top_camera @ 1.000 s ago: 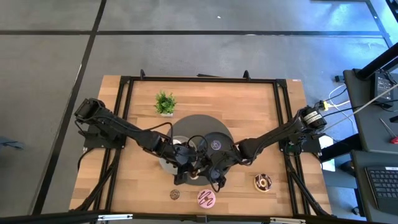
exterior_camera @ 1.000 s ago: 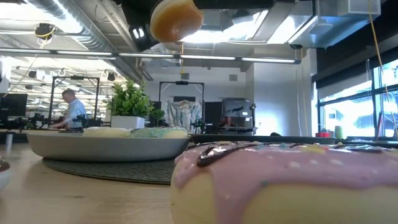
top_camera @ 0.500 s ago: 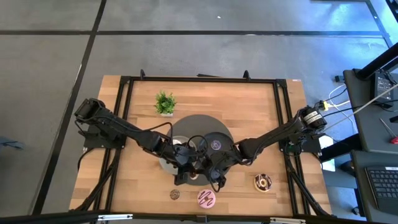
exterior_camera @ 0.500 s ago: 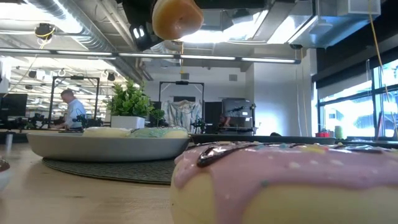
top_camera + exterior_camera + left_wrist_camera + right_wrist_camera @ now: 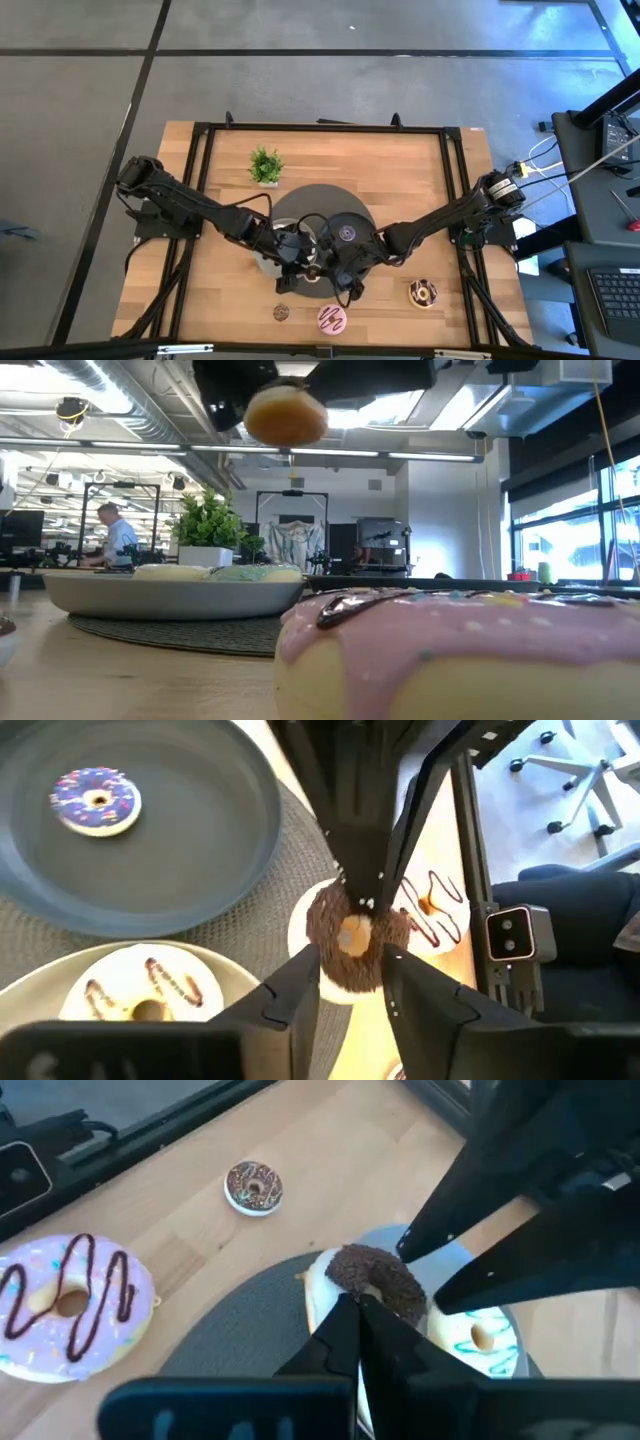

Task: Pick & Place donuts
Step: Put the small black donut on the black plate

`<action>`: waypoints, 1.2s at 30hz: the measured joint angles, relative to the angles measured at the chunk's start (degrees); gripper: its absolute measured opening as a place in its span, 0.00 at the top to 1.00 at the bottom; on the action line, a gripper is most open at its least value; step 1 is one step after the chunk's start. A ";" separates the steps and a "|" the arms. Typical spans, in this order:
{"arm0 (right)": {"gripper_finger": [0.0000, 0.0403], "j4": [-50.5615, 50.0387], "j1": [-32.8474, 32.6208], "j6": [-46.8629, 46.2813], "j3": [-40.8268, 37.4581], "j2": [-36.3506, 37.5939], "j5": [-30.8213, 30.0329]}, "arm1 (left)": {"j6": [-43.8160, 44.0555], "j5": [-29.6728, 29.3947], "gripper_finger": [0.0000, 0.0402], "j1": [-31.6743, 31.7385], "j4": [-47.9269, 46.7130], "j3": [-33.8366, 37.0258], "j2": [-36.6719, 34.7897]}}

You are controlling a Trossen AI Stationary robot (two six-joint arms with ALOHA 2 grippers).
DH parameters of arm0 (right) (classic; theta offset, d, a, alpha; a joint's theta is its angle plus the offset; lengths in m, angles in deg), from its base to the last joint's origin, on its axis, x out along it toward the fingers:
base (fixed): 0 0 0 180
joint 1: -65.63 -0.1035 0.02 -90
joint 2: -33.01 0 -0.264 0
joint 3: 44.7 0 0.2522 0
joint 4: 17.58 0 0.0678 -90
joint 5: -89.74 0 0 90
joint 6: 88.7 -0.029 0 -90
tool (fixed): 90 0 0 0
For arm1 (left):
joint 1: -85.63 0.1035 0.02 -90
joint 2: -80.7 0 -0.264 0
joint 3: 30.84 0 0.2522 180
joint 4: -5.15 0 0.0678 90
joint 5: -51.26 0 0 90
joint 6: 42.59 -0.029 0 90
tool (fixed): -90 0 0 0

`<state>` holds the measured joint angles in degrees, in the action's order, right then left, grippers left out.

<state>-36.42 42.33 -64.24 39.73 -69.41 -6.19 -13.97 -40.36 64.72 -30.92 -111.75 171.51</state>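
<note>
The right gripper (image 5: 358,1305) is being kept pinched down to a thin slit on the rim of a brown, chocolate-sprinkled ring donut (image 5: 385,1280), which is being held clear of the table. The left gripper (image 5: 350,970) is being seen at the same donut on the opposite side. Its fingers (image 5: 290,1000) are being seen apart with the donut between them, though it cannot be told whether they are pressing on it.

In the low view the donut is being carried high above the plates, under the dark gripper bodies. From above, both grippers are being held together over the front edge of a round, dark woven mat (image 5: 270,890) on the light wooden table (image 5: 400,170).

Beside them, a pale round plate (image 5: 40,985) is being occupied by a cream donut with chocolate drizzle (image 5: 145,995) and a green-iced donut (image 5: 485,1330). A purple-iced donut (image 5: 97,800) is being carried by the dark grey round plate (image 5: 200,870) next to it.

On the bare wood nearer the front edge, a pink donut with dark stripes (image 5: 70,1295) and a small brown donut (image 5: 253,1187) are being left apart from each other. A chocolate donut with white drizzle (image 5: 422,293) is being left farther to the right.
</note>
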 joint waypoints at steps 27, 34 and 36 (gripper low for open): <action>0.99 -17.65 -3.20 -33.97 -17.17 5.18 -22.17 | 1.88 -9.23 0.69 -3.52 -2.13 0.20 -3.66; 0.99 -16.93 -3.18 -34.81 -19.18 5.87 -22.92 | 2.14 -9.25 0.69 -3.48 -1.85 0.22 -3.66; 0.98 -16.97 -3.18 -34.88 -19.50 5.88 -22.86 | 2.15 -9.25 0.69 -3.50 -1.87 0.22 -3.66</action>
<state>-53.40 39.15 -99.12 20.23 -63.53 -29.05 -11.82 -49.62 61.23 -32.79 -111.53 167.85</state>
